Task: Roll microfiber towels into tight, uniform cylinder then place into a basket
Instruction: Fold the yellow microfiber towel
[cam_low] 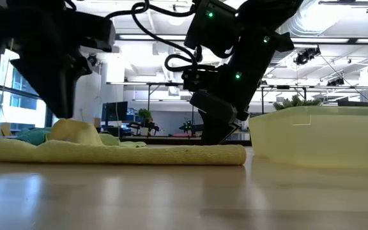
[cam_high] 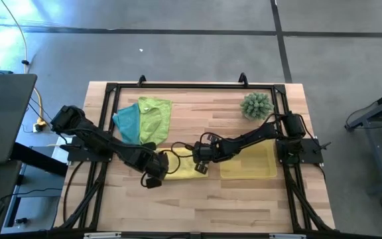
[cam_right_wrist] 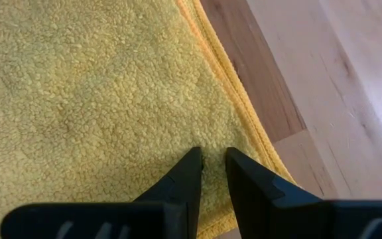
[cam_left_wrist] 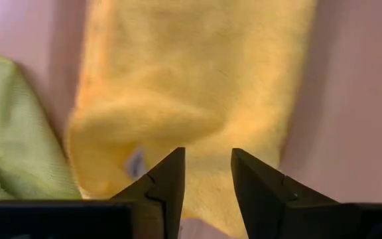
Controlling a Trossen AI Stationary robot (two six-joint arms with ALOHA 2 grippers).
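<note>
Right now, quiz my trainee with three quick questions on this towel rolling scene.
1. True or false: the basket holds a rolled towel.
2. Which towel lies under both grippers? A teal, B lime green, C yellow.
3. Fill in: the plant stands at the table's far ____ corner.

Key: 1 false, it looks empty. 2 C, the yellow towel, with the left gripper and right gripper over it. 3 right.

Nubbly yellow cloth towel, smooth pale wood table, seemingly translucent plastic basket
</note>
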